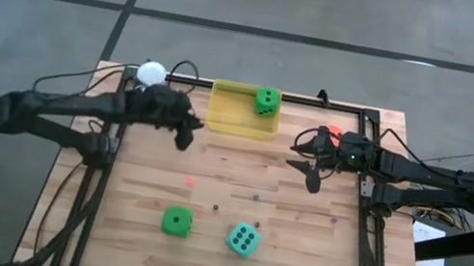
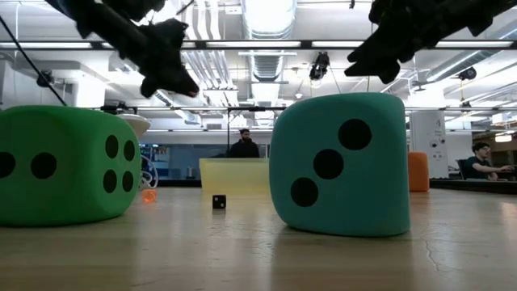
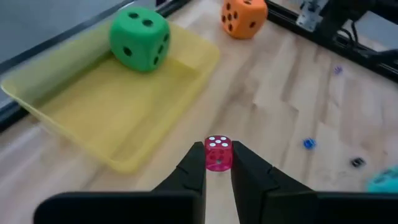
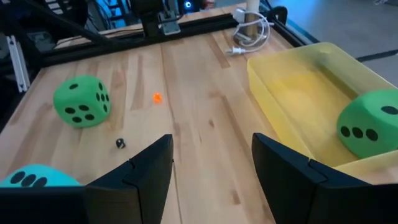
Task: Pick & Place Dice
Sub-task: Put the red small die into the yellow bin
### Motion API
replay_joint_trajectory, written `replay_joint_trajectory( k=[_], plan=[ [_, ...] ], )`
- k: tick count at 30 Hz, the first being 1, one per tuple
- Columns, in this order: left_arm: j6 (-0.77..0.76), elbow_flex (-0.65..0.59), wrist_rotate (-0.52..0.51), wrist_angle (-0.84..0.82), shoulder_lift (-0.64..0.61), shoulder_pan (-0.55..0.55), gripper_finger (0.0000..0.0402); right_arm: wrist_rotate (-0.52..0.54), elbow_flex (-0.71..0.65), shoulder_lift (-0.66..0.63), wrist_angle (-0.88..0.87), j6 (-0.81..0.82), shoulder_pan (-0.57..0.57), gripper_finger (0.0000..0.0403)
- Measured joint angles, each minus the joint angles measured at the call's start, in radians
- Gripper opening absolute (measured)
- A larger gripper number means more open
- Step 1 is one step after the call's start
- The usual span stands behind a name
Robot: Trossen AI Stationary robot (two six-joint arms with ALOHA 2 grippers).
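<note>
One bright green die (image 1: 266, 101) sits inside the yellow tray (image 1: 225, 116) at the table's far edge. The second green die (image 1: 176, 221) and the teal die (image 1: 243, 240) rest on the wood near the front. The orange die (image 3: 244, 15) stands beside the tray's right end, by my right arm. My left gripper (image 3: 218, 163) hovers just in front of the tray's near left corner, shut on a small red die (image 3: 218, 154). My right gripper (image 4: 211, 158) is open, raised over the table to the right of the tray, touching nothing. My left gripper pinches the small red die's two opposite side faces (image 3: 218, 160) between its fingertips. The die's white-pipped face is turned toward the wrist camera. The fingers slant down from the table's left. The die is lifted clear of the wood, beside the tray's near wall.
A white ball (image 1: 151, 72) lies at the far left corner, behind my left arm. Several tiny dice are scattered over the middle of the table, among them an orange one (image 4: 156, 97) and a black one (image 2: 219, 202). Black frame rails edge the table. People show in the room beyond.
</note>
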Motion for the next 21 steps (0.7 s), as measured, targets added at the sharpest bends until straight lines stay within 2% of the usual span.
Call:
replay_joint_trajectory(
  k=[4, 11, 16, 21],
  plan=[
    [0.056, 0.056, 0.051, -0.004, 0.107, 0.088, 0.0044, 0.0, -0.005, 0.0, 0.002, -0.015, 0.0, 0.0215],
    [0.133, 0.248, 0.055, -0.044, 0.333, 0.128, 0.0044, 0.0, -0.006, 0.0, 0.002, -0.023, 0.0, 0.0215],
    [0.177, 0.407, 0.046, -0.146, 0.493, 0.143, 0.0044, 0.0, -0.008, 0.0, 0.002, -0.022, 0.0, 0.0215],
    [0.204, 0.502, -0.006, -0.227, 0.619, 0.162, 0.0044, 0.0, -0.017, 0.0, 0.001, -0.021, 0.0, 0.0215]
  ],
)
